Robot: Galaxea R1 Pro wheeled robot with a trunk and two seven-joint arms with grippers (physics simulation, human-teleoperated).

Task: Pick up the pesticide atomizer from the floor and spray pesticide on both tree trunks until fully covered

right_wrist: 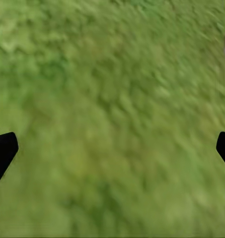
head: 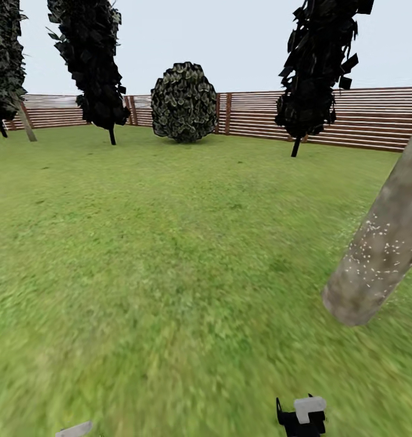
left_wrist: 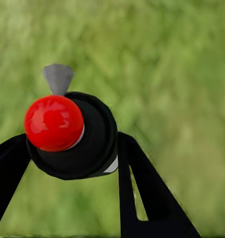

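Two grippers to log. Left gripper (left_wrist: 75,148): fingers clamped on the pesticide atomizer (left_wrist: 75,136), a black bottle seen end-on in the left wrist view, red cap toward the camera, grey nozzle tip (left_wrist: 58,78) poking out beyond it over blurry grass. Right gripper (right_wrist: 112,146): jaws spread wide and empty, just the black tips at both edges of the right wrist view, lawn between them.

Head view: tree trunk (head: 381,243) leans in at the right edge, its middle dotted with white pesticide specks (head: 369,249); the base and upper stretch look bare. Lawn (head: 169,243) runs back to the wooden fence (head: 351,118), a round bush (head: 183,102) at centre top, dark trees either side.

Judgement: coverage on this trunk looks partial. I should turn the nozzle toward it, then sweep base to top, steady grip.
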